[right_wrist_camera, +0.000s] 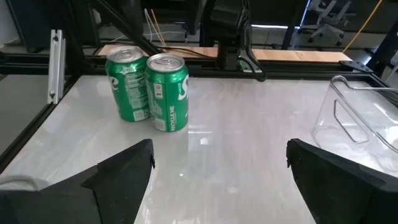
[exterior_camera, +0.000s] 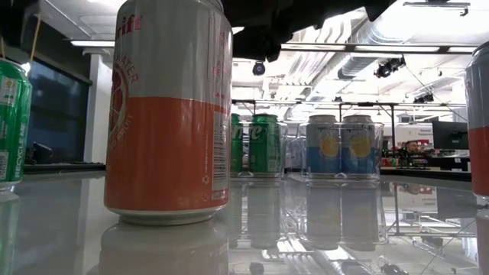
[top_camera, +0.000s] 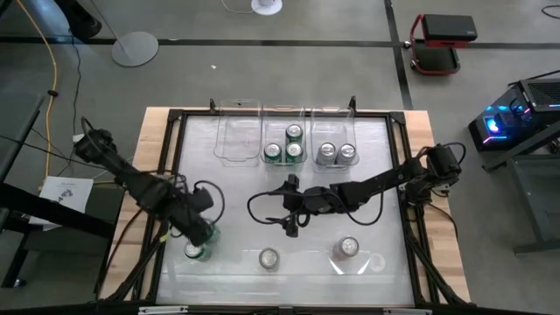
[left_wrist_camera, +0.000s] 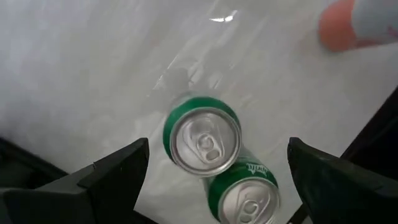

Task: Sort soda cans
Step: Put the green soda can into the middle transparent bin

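Two green soda cans (left_wrist_camera: pixel 202 140) (left_wrist_camera: pixel 245 199) stand upright side by side on the white table near its front left; they also show in the high view (top_camera: pixel 194 251) and the right wrist view (right_wrist_camera: pixel 149 87). My left gripper (top_camera: pixel 199 229) (left_wrist_camera: pixel 217 149) hovers open above them, fingers pointing down, touching neither. My right gripper (top_camera: pixel 289 219) (right_wrist_camera: pixel 221 155) is open and empty over the table's middle, pointing toward the table's left edge. Two orange-and-silver cans (top_camera: pixel 269 258) (top_camera: pixel 348 249) stand near the front edge; one looms large in the low view (exterior_camera: pixel 168 114).
Three clear bins stand in a row at the far edge: the left bin (top_camera: pixel 236 136) is empty, the middle bin (top_camera: pixel 273 131) holds three green cans, the right bin (top_camera: pixel 337 131) holds two silver-topped cans. A black frame (top_camera: pixel 175 122) borders the table.
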You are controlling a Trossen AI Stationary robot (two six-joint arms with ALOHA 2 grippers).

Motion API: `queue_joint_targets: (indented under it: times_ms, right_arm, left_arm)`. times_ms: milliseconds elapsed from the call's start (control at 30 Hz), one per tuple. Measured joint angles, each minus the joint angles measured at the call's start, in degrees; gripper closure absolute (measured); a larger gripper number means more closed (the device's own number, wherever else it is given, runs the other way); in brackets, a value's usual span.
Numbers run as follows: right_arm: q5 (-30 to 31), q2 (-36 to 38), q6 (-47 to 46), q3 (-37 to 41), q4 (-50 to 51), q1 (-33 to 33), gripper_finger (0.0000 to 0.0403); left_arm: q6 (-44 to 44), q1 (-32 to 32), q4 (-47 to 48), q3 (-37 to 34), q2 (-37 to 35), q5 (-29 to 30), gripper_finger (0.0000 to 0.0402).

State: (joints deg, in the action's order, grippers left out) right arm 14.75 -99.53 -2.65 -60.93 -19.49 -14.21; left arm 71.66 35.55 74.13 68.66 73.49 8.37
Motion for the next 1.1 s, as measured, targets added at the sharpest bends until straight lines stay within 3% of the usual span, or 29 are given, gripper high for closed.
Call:
queue_joint_targets:
  times_ms: [200,633,800,1100]
  right_arm:
    - [-0.1,0.0,1.1,0.0,0.0,-0.7,0.0045]
    - [-0.1,0.0,1.6,0.0,0.1,-0.8,0.0045]
    - [-0.1,0.0,1.6,0.1,0.2,-0.8,0.0045]
    - [-0.1,0.0,1.6,0.1,0.5,-0.8,0.0045]
  left_arm:
    - [12.4,3.5,-0.3,-3.5,0.0,-0.1,0.0041]
    - [22.0,4.7,-3.8,-6.9,0.4,-1.3,0.0041]
    - [22.4,4.5,-2.9,-6.9,3.5,-0.8,0.0041]
    - [15.3,1.6,-5.3,-6.9,8.8,-1.5,0.0041]
